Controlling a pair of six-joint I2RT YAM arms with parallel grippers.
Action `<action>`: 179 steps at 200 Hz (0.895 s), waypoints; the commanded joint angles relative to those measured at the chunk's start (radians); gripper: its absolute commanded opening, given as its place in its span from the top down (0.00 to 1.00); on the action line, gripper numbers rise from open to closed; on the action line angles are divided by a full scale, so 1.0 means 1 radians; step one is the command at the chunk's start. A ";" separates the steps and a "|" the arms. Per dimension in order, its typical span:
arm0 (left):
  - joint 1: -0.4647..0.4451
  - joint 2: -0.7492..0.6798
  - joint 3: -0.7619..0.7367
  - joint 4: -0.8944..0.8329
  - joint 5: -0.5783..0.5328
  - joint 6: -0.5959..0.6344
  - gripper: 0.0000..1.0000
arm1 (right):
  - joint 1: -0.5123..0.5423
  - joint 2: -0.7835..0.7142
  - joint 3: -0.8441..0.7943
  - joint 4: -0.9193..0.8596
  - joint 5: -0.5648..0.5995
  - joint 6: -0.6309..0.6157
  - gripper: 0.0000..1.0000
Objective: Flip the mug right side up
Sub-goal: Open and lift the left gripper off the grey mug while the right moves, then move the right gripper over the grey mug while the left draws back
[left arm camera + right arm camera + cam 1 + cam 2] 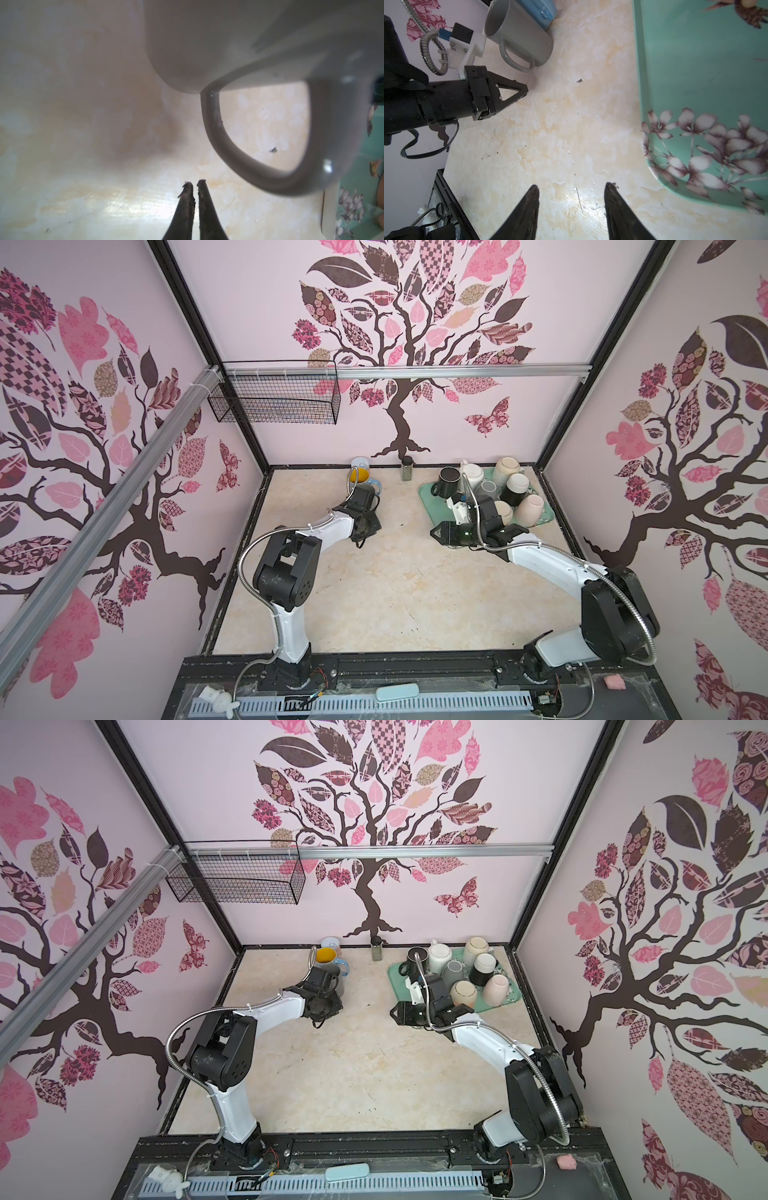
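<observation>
Pressing its jaws together on nothing, the left gripper hangs just beside the grey mug. The mug stands mouth-up on the marbled table, well apart from the tray. The right gripper, jaws apart and empty, hovers beside the tray's rounded corner. The glossy green, flower-printed tray carries clustered mugs, seen in both top views. The left wrist view gives the grey mug's body and handle loop close up.

Marbled tabletop, green tray, grey mug, spice jar

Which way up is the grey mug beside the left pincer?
Upright: the grey mug stands base-down on the table, open mouth up.
</observation>
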 commanded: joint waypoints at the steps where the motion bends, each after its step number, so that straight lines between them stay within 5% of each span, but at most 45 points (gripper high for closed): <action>1: -0.006 0.037 0.078 0.027 0.009 0.009 0.90 | 0.005 -0.007 0.034 -0.021 0.022 -0.028 0.47; 48: -0.021 0.050 0.119 0.022 0.040 0.008 0.91 | 0.005 0.003 0.037 -0.027 0.031 -0.032 0.47; 110: -0.002 -0.197 0.031 -0.052 -0.015 0.109 0.83 | 0.104 0.049 0.135 -0.086 0.217 -0.095 0.47; 179: 0.215 -0.458 -0.137 -0.103 0.106 0.099 0.79 | 0.306 0.370 0.471 -0.135 0.293 -0.117 0.44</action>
